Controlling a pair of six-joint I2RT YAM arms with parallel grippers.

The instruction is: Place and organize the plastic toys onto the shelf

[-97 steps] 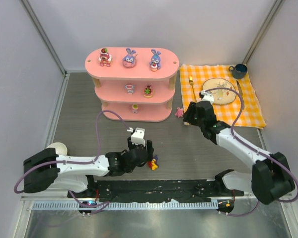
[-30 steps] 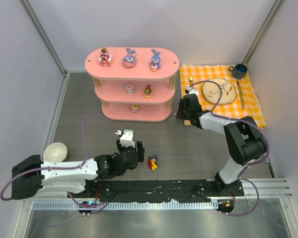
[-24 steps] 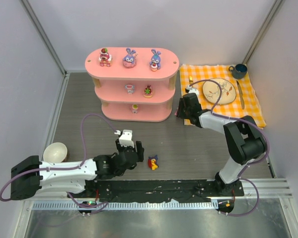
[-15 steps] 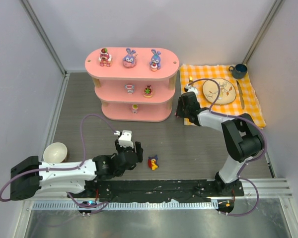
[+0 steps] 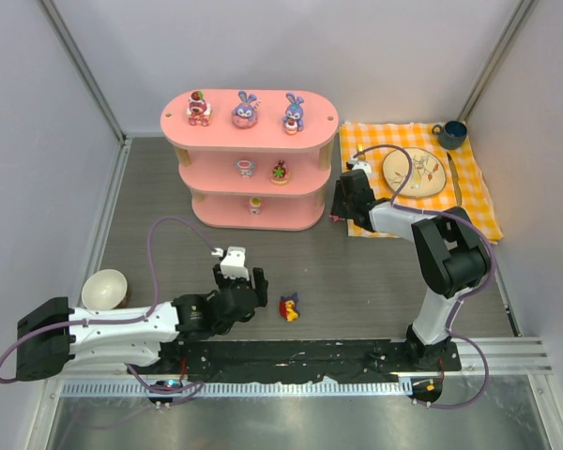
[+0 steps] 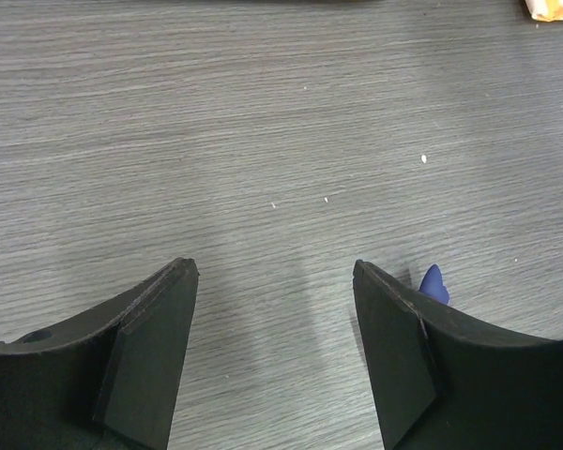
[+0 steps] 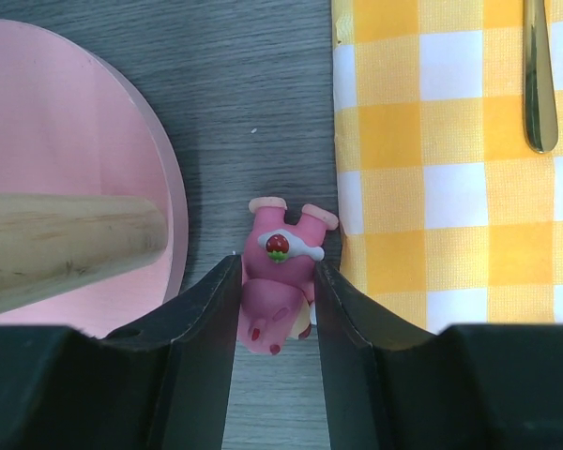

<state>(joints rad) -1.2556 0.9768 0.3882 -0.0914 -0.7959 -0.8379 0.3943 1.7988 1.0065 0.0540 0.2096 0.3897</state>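
Observation:
The pink shelf (image 5: pixel 267 134) carries a pink bear (image 5: pixel 198 108) and two blue-purple bunnies (image 5: pixel 245 111) on top, two small toys (image 5: pixel 279 172) on the middle tier and one (image 5: pixel 254 202) on the bottom. My right gripper (image 7: pixel 277 267) is part open round a pink bear toy with a strawberry (image 7: pixel 277 246), low over the table between the shelf's right end (image 7: pixel 75 112) and the checked cloth (image 7: pixel 450 159). My left gripper (image 6: pixel 274 272) is open and empty. A red-yellow-purple toy (image 5: pixel 288 308) lies just to its right; only a blue tip (image 6: pixel 433 283) shows past the right finger.
A wooden shelf post (image 7: pixel 66 239) is close to the left of my right gripper. The orange checked cloth (image 5: pixel 469 202) holds a plate (image 5: pixel 413 172), cutlery (image 7: pixel 537 75) and a dark cup (image 5: pixel 450 134). A white bowl (image 5: pixel 103 288) sits at the left by the left arm.
My right gripper has swung left to the gap beside the shelf's right end and sits round the pink bear. My left gripper has drawn back left, away from the red-yellow-purple toy.

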